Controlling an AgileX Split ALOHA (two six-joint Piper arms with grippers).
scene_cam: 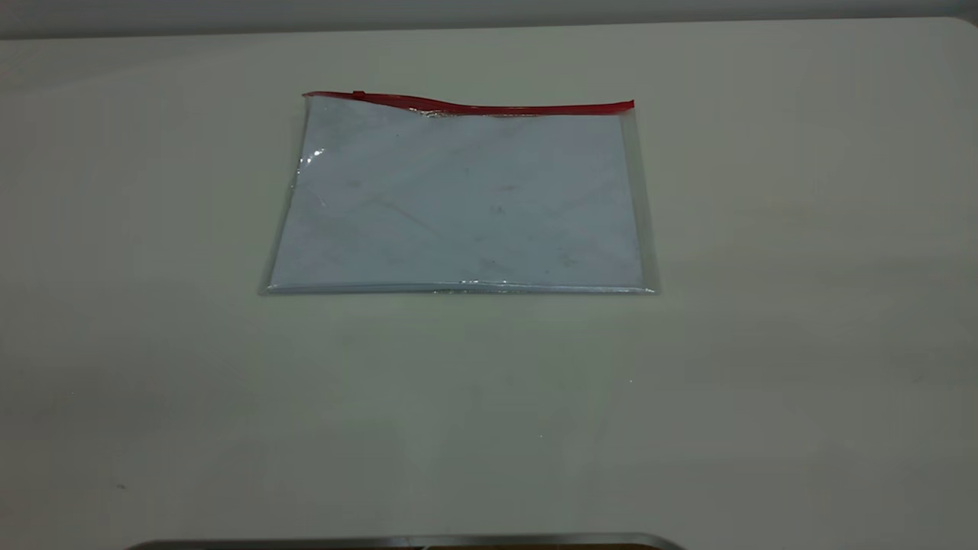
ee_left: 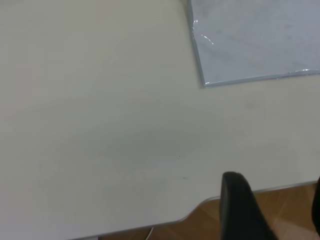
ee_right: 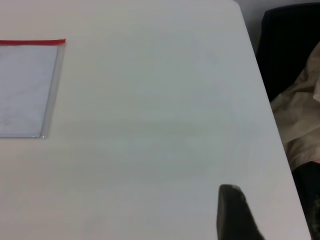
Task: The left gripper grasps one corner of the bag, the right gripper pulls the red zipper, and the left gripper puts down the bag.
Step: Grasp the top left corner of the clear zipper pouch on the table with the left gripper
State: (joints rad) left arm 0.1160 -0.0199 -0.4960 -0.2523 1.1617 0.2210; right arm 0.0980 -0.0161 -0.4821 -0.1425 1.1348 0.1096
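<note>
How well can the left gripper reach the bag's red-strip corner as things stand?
Probably yes: the bag lies flat on the table, nothing near that corner. The left gripper is well away.

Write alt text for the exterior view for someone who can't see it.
A flat clear plastic bag with pale sheets inside lies on a white table, its red zipper running along the far edge with the small slider near the left end. Neither robot gripper appears in this view.
</note>
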